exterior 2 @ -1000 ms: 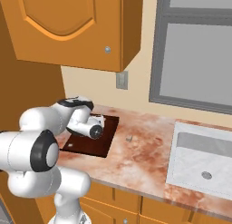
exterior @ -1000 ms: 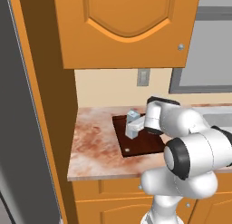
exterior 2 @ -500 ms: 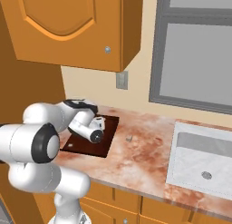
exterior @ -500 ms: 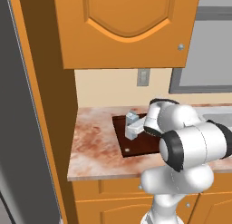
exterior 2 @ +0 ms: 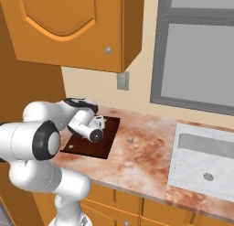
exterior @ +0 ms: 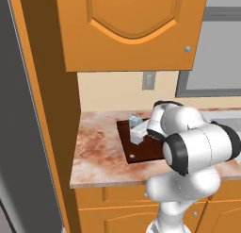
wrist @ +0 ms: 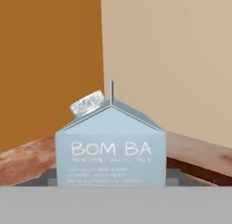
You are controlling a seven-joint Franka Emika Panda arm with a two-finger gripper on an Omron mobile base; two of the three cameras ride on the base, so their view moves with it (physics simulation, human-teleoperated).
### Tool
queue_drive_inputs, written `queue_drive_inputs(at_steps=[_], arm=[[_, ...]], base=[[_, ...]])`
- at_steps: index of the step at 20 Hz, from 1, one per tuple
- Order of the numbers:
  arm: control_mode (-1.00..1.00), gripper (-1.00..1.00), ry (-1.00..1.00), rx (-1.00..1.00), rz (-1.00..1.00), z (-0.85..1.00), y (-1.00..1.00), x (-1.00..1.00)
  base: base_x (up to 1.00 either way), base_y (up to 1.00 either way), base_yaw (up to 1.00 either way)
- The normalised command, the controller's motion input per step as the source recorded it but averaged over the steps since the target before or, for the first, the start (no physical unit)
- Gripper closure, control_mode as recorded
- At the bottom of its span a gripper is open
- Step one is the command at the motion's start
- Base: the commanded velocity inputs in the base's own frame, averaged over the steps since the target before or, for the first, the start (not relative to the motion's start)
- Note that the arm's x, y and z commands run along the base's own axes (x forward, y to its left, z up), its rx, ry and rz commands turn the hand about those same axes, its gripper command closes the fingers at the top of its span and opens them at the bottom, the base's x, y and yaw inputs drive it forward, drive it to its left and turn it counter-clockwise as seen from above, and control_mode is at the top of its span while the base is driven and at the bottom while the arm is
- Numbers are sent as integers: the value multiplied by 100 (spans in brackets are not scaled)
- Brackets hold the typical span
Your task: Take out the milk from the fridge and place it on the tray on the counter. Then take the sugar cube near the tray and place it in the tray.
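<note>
The milk [wrist: 111, 148], a pale blue-grey gable-top carton, stands upright over the back of the dark brown tray [exterior: 141, 151] on the marbled counter [exterior: 96, 152]. My gripper [exterior: 138, 132] holds it from the right, with grey fingers [wrist: 48, 178] pressed against both sides of the carton's base. In the left base view the milk [exterior: 135, 121] shows just left of my white hand. The tiny sugar cube [exterior 2: 130, 139] lies on the bare counter a little to the right of the tray [exterior 2: 87, 150]. The dark grey fridge [exterior: 23, 133] rises at the far left.
An orange wall cabinet [exterior: 132, 29] hangs above the counter, and an orange side panel [exterior: 56, 109] stands between fridge and counter. A wall outlet [exterior 2: 122, 80] sits behind the tray. A pale sink [exterior 2: 205, 161] lies to the right, under a grey window [exterior 2: 201, 51].
My arm's elbow and upper links have risen slightly. The hand and the carton have barely shifted.
</note>
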Motion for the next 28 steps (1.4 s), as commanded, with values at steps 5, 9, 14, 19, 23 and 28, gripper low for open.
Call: queue_drive_inputs(at_steps=[5,9,14,19,23,28], arm=[[-100,-100,-11,0,0,8,0,-15],[-100,-100,-11,0,0,24,0,-6],[-100,-100,-11,0,0,40,0,0],[-100,-100,-15,2,0,56,-1,-5],[-100,-100,-14,3,-2,69,-11,-15],[-100,-100,0,3,-7,75,-30,-31]], base=[[0,0,0],[0,0,0],[0,0,0],[0,0,0],[0,0,0],[0,0,0]])
